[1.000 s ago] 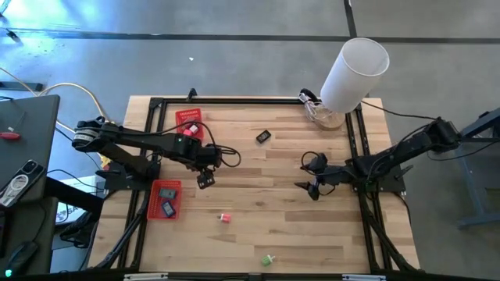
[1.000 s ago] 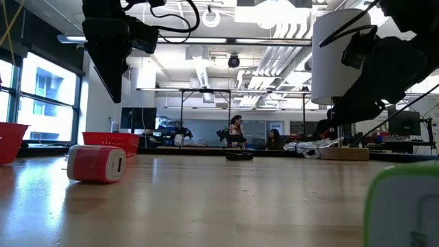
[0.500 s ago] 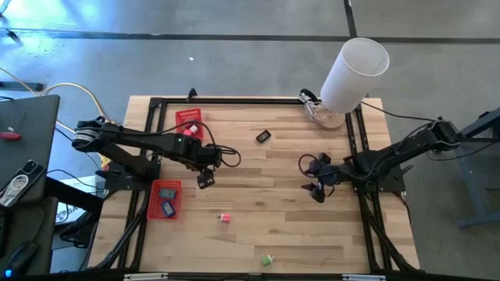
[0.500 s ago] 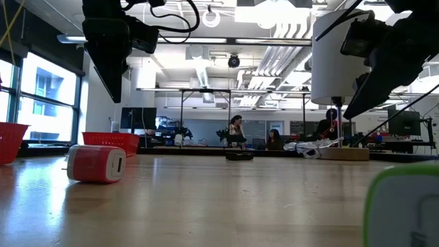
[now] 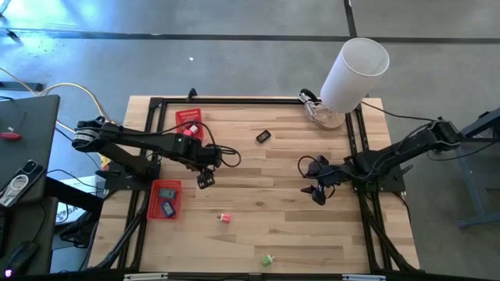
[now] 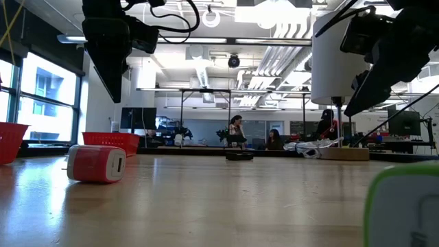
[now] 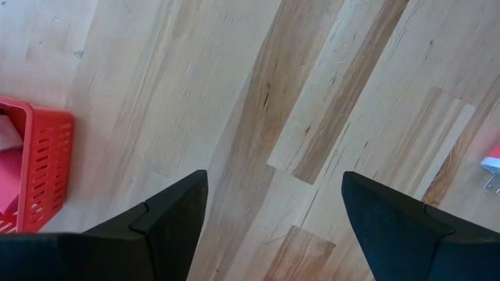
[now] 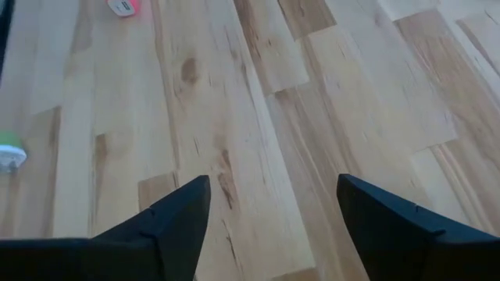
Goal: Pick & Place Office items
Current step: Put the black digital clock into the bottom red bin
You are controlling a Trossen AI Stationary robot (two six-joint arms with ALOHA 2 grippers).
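My left gripper hangs open and empty above the bare wood, just right of the near red basket; its wrist view shows only table between the fingers. My right gripper is open and empty over the table's right-middle. A black piece lies far of centre. A pink-red piece lies near the middle front and also shows in the low view. A green piece lies at the near edge. Both baskets hold small pieces.
A second red basket stands at the far left. A big white cylinder stands at the far right corner beside a clear thing. A black frame rims the table. Bare wood lies between the two grippers.
My right gripper has moved a little toward the table's near edge, risen and turned about its wrist. My left arm and the pieces have kept still.
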